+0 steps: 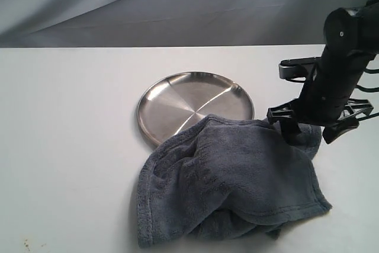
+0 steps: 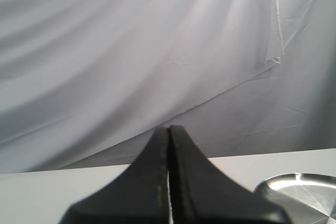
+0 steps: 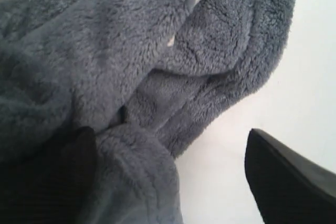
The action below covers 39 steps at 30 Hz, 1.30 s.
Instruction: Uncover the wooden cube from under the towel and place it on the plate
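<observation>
I worked in what looked like a lab test setup, not a home: a plain white counter (image 1: 71, 146) stood before a grey draped cloth backdrop (image 1: 148, 4) that filled the whole background.

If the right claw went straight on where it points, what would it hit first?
The right gripper would likely meet the towel first; its edge lies between the open jaws.

Soft even light, streaky glare on the plate (image 1: 177, 96), blurry wrist close-ups.
</observation>
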{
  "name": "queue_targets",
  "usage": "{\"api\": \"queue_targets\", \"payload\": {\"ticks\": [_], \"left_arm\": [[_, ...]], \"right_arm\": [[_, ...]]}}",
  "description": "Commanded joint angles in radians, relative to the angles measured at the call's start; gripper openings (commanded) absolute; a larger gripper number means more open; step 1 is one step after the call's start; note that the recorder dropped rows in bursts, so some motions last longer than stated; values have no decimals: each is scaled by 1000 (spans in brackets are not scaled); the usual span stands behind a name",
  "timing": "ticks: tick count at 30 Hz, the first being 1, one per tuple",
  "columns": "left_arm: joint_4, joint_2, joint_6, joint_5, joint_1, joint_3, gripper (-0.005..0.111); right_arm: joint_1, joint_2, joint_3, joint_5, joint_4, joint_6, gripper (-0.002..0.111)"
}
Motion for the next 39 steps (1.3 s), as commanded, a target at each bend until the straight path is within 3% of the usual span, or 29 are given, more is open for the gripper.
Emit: {"api": "queue_targets", "payload": {"ticks": [1, 13, 21, 24, 25, 32, 39], "left_arm": [[-1, -3, -5, -9, 2, 3, 0], [-1, -3, -5, -9, 2, 3, 0], [-1, -3, -5, -9, 2, 3, 0], [-1, -3, -5, -9, 2, 3, 0], [-1, -3, -5, -9, 2, 3, 0], [-1, -3, -5, -9, 2, 3, 0], [-1, -3, -5, -9, 2, 3, 0]], "right_arm": [[-8, 36, 1, -66, 10, 31, 73], [-8, 138, 1, -81, 19, 33, 69], [-8, 140, 1, -76, 50, 33, 34], [-8, 138, 1, -63, 99, -2, 2], [-8, 129, 1, -55, 99, -2, 0], [-6, -44, -3, -59, 121, -26, 0], [-6, -192, -3, -109, 303, -145, 0]]}}
